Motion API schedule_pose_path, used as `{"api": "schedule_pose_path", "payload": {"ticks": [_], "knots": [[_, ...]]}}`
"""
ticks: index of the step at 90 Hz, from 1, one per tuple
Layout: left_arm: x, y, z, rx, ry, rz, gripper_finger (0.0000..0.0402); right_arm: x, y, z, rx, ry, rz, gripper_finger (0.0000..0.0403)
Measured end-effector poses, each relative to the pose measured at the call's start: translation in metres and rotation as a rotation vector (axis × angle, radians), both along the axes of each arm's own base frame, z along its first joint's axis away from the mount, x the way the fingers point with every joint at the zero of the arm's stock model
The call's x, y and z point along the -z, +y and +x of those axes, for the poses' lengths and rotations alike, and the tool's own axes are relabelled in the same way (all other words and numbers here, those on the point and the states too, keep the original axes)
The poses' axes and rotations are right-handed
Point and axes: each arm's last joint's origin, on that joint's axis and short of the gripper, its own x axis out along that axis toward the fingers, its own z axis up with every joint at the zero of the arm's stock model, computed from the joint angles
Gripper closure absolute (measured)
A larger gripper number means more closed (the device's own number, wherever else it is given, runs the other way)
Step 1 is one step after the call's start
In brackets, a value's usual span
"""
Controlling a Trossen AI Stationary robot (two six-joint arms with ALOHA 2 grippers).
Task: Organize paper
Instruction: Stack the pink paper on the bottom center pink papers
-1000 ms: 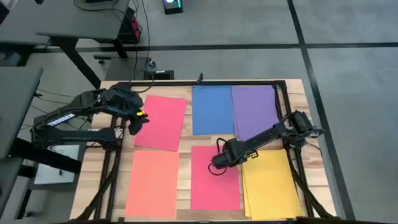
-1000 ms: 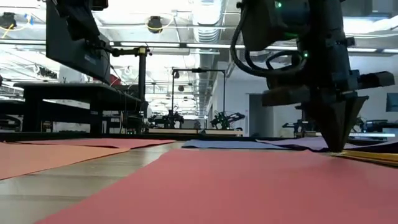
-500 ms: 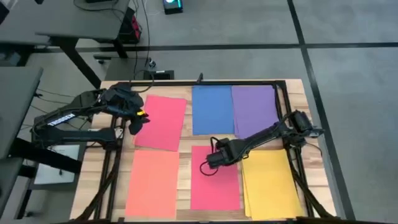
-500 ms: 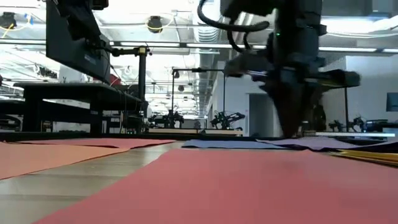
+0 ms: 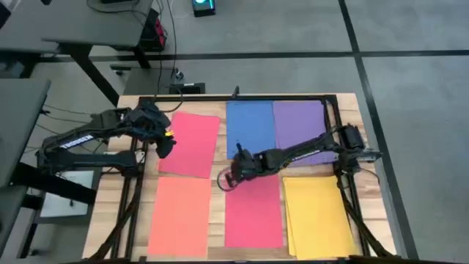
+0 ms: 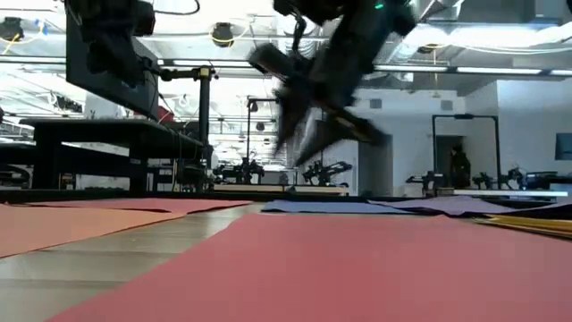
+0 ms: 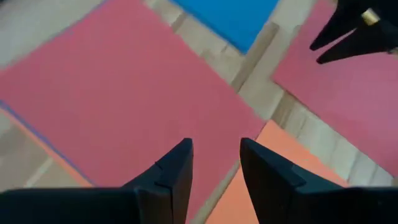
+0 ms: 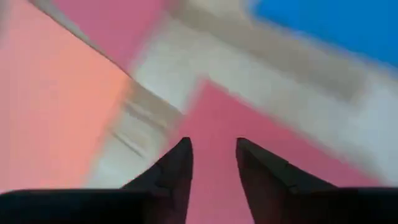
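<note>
Paper lies flat across the pale slatted wood table (image 5: pixel 344 103) as thin matte rectangles: a blue sheet (image 5: pixel 250 129) and purple sheet (image 5: pixel 300 128) side by side at the far edge, a tilted pink sheet (image 5: pixel 192 144) to their left, then a salmon sheet (image 5: pixel 179 216), a red sheet (image 5: pixel 253 213) and a yellow sheet (image 5: pixel 318 216) in the near row. The right gripper (image 5: pixel 224 178) hangs over the red sheet's far left corner, fingers a little apart and holding nothing; the low view blurs it, so contact is unclear. The left gripper (image 5: pixel 165 146) hovers over the pink sheet's left edge, fingers parted, empty.
</note>
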Motion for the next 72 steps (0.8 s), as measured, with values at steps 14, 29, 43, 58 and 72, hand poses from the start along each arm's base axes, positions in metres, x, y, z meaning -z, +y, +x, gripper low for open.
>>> {"api": "schedule_pose_path", "payload": {"ticks": [14,29,43,58,72], "knots": [[0.016,0.002,-0.001,-0.111,0.059,-0.013,0.0283,-0.014,-0.028,0.016,-0.006,-0.193,-0.058,0.0261],[0.029,0.003,-0.002,-0.234,0.093,-0.040,0.0283,-0.024,-0.051,0.023,-0.033,-0.301,-0.155,0.0260],[0.037,0.004,-0.004,-0.327,0.105,-0.098,0.0283,-0.027,-0.070,0.024,-0.016,-0.329,-0.198,0.0260],[0.048,0.009,-0.005,-0.394,0.140,-0.122,0.0283,-0.028,-0.082,0.023,0.045,-0.342,-0.164,0.0260],[0.061,0.021,-0.001,-0.417,0.217,-0.132,0.0283,-0.028,-0.088,0.023,0.058,-0.348,-0.166,0.0260]]}}
